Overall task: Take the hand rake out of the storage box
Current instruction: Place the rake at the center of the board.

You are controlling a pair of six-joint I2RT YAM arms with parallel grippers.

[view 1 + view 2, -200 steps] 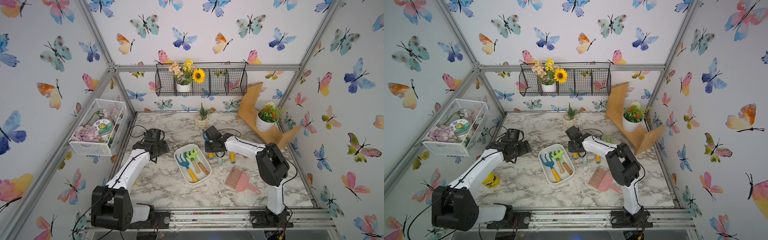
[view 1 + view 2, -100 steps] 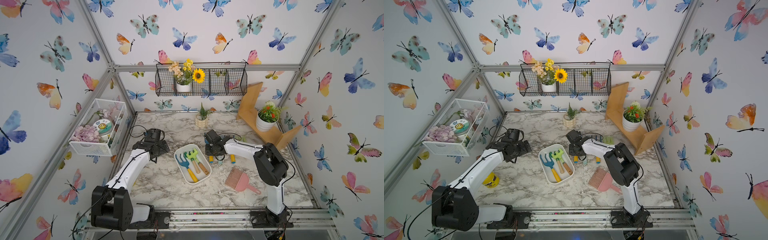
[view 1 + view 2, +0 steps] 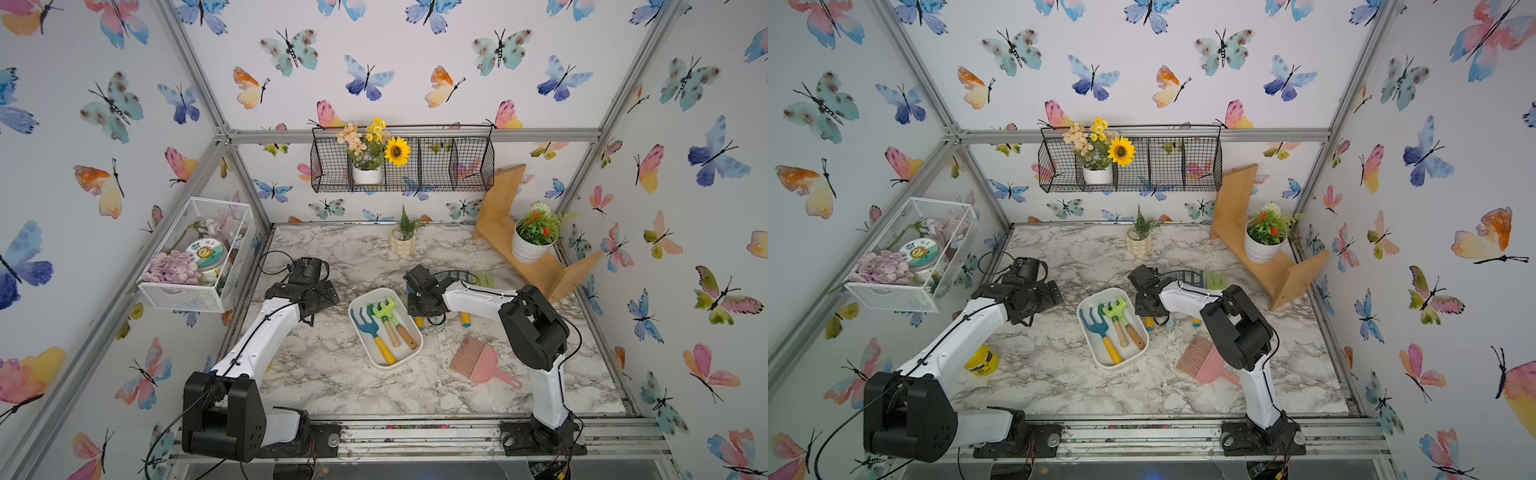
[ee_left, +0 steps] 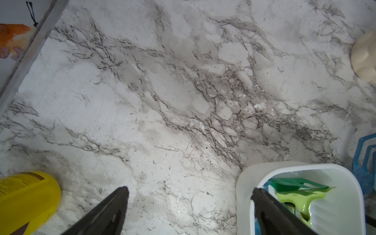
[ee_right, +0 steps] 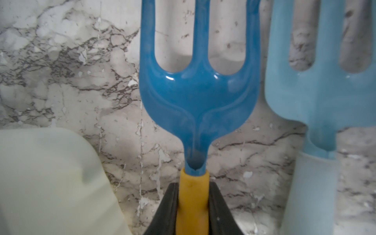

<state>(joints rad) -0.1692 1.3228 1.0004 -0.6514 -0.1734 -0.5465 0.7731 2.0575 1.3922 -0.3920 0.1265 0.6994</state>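
The white storage box [image 3: 384, 365] [image 3: 1100, 361] lies mid-table. It holds a blue hand rake with a yellow handle [image 3: 368, 324], a lime-green hand rake with a wooden handle [image 3: 386, 309] [image 4: 301, 195], and a dark green tool. Left of the box, my left gripper [image 3: 322, 299] [image 4: 190, 192] hangs open over bare marble, one finger over the box's rim [image 4: 244, 183]. My right gripper [image 3: 424, 309] [image 5: 193, 187] is shut on the yellow handle of a blue three-tined fork [image 5: 199, 97]. The fork lies on the table just right of the box corner [image 5: 50, 173].
A light-blue fork [image 5: 323, 101] lies beside the held one. Further tool handles [image 3: 465, 320] lie under the right arm. A pink brush [image 3: 482, 361] sits front right and a yellow jar [image 3: 982, 359] front left. A cream pot [image 3: 403, 243] and a wooden shelf [image 3: 498, 208] stand at the back.
My right gripper, still shut on the fork's handle, has shifted slightly toward the front and the box. The left arm has not moved.
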